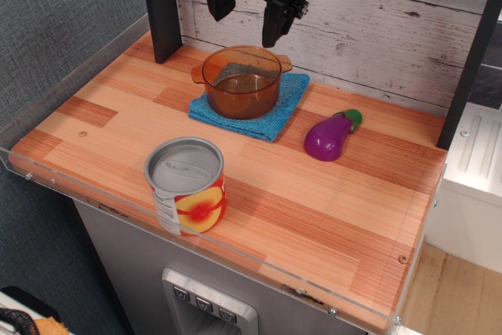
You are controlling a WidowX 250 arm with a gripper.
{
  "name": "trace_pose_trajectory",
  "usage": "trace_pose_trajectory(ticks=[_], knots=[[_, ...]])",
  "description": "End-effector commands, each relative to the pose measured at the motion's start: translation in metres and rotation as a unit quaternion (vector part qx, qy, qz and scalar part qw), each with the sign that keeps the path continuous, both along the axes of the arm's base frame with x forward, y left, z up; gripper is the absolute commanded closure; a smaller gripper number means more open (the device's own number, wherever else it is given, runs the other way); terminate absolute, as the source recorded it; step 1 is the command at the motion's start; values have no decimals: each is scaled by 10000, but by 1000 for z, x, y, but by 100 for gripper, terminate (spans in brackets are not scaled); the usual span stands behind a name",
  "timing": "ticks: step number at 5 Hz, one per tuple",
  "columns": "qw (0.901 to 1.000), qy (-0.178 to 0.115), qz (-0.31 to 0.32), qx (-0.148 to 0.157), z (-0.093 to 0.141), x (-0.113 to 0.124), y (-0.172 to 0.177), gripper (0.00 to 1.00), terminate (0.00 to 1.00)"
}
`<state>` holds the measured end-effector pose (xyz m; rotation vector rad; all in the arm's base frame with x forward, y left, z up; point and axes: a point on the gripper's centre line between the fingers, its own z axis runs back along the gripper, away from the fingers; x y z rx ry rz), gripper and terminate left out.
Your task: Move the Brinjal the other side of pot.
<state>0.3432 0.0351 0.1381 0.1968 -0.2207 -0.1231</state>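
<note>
Open black pincer [247, 5], holding nothing, hung above amber pot [241, 81] on blue cloth [276, 119], far left. Glossy purple Brinjal [329, 136] lay on wooden table [329, 217], right of pot, well apart from pincer. Likely light, stiff, slippery; best gripped across plump middle.

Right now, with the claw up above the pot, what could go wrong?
The open claw hangs over the translucent amber plastic pot; descending could clip its rim or shift it on the blue cloth. The glossy purple toy eggplant lies loose on the wooden tabletop and might roll if nudged.
</note>
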Motion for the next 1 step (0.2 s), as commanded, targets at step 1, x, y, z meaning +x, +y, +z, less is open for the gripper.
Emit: trace_pose_trajectory(ticks=[1], knots=[[9995,-318,36,12,23,-1,1,0,100]])
